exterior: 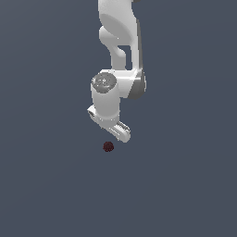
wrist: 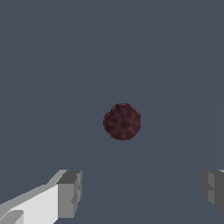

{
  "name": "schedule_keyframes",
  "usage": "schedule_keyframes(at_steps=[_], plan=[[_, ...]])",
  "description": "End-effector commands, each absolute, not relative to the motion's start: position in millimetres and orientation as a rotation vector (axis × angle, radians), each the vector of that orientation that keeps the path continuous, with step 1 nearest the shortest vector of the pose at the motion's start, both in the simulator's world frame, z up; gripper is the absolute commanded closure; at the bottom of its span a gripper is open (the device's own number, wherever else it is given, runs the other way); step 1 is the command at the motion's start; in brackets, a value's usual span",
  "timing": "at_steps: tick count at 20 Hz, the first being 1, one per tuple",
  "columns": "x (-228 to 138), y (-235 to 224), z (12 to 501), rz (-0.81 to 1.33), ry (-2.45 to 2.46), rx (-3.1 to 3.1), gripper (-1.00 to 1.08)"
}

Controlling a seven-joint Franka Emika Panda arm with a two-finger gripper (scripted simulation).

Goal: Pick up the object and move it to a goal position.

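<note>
A: What can't you make out?

B: In the exterior view the arm (exterior: 118, 37) is cut off by the frame's upper edge, and the fingertips are hidden behind the wrist body; only the white hand housing shows. In the wrist view one grey finger pad (wrist: 70, 194) shows fully, the other (wrist: 213, 189) is cropped by the frame edge.

A: And the gripper?

B: The gripper (wrist: 141, 191) is spread wide, with nothing between the pads.

A: Where is the berry?

B: The dark red berry (exterior: 108, 146) lies on the flat grey floor (exterior: 46, 185). In the exterior view it sits just off the hand's lower end, at about seven o'clock from it, not touching. In the wrist view the berry (wrist: 122, 121) is near the centre, apart from both pads, lying at about eleven o'clock from the gap between them. Its bumpy surface is blurred.
</note>
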State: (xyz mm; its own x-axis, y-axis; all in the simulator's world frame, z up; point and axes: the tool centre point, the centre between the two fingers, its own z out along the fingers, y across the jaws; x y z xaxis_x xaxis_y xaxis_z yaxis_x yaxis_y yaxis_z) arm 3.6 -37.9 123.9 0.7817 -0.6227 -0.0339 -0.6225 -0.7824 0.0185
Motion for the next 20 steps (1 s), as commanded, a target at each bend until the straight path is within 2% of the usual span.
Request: schedule_keyframes(at_steps=[1, 20], plan=[[6, -39, 119, -0.055, -1.147, 2.919, -0.92], [22, -50, 87, -0.015, -1.886, 2.511, -0.92]])
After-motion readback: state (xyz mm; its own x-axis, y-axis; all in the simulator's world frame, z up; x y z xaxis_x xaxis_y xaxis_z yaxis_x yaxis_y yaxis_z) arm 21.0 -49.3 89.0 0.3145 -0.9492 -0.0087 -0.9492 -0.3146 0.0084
